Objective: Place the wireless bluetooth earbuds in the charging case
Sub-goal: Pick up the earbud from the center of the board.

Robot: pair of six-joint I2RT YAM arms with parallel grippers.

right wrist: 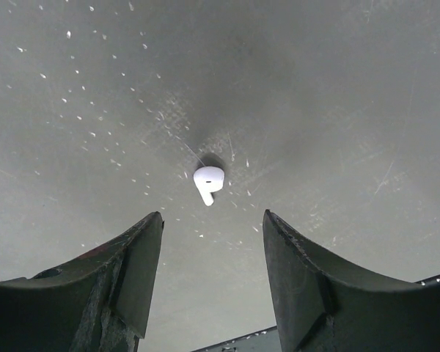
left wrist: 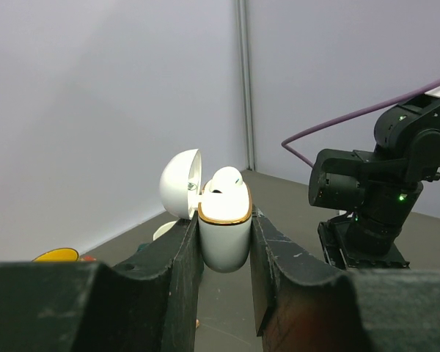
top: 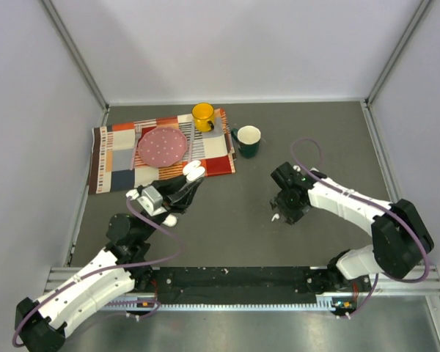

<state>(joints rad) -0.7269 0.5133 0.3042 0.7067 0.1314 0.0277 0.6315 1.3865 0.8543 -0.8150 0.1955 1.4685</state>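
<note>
My left gripper [top: 190,180] is shut on the white charging case [top: 194,171] and holds it above the table. In the left wrist view the case [left wrist: 224,238] stands upright between the fingers with its lid [left wrist: 179,183] swung open to the left. One white earbud [left wrist: 226,178] sits in it, its top showing above the gold rim. My right gripper [top: 286,209] points down at the table, open and empty [right wrist: 213,220]. The other earbud [right wrist: 207,181] lies on the grey table just ahead of its fingertips, and also shows in the top view [top: 273,217].
A patchwork cloth [top: 114,158] at the back left carries a pink plate [top: 162,146] and a yellow mug [top: 203,116]. A dark green mug [top: 248,140] stands just right of the cloth. The right arm [left wrist: 374,191] shows in the left wrist view.
</note>
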